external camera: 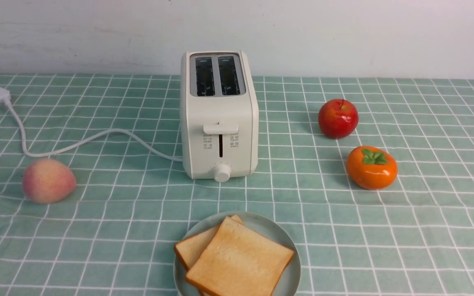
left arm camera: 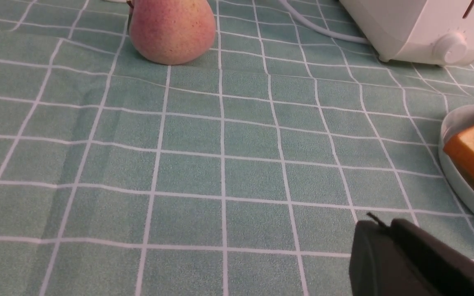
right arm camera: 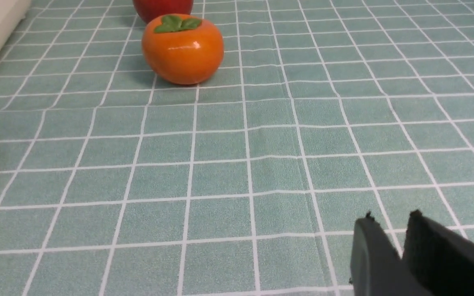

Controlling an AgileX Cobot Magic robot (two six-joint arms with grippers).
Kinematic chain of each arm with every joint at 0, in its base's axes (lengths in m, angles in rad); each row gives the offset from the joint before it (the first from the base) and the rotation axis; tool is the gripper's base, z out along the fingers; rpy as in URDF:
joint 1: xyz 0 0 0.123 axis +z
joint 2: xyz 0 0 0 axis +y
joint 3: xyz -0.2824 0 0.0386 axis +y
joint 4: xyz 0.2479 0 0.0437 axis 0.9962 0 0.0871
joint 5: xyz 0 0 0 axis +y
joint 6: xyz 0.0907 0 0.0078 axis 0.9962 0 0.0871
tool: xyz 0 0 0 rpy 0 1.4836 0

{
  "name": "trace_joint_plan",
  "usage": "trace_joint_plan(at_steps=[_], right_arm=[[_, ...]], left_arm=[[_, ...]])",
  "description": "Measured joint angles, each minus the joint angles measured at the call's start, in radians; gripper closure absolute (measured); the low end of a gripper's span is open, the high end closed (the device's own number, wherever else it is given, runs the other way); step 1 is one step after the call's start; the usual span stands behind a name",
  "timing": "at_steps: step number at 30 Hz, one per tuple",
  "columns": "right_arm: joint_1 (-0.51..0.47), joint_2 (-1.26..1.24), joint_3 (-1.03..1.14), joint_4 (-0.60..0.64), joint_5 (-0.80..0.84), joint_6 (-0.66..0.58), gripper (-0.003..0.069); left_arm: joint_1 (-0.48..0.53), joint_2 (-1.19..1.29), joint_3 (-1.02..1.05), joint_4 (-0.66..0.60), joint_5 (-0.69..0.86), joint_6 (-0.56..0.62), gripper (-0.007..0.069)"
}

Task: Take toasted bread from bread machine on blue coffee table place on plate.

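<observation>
Two golden square toast slices [external camera: 237,259] lie on the round pale-blue plate [external camera: 261,224] before the emptied cream toaster [external camera: 219,115].
Task looks finished: left claw [left arm camera: 385,230] closed and empty, right claw [right arm camera: 391,224] slightly parted, holding nothing.

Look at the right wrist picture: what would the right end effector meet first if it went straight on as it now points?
Probably bare teal-green checked cloth. The right end effector points over open squares; the glossy orange persimmon sits off to one side, though depth is unclear.

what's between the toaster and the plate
Nothing: in the front view only bare checked cloth lies between the toaster and the plate holding both toast slices.
</observation>
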Motion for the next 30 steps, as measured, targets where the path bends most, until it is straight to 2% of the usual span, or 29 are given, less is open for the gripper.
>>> trace_joint_plan(at_steps=[30], right_arm=[[0.0,0.0,-0.001,-0.002,0.001,-0.001,0.0498]], left_arm=[[0.0,0.0,0.001,0.0,0.0,0.0,0.0578]])
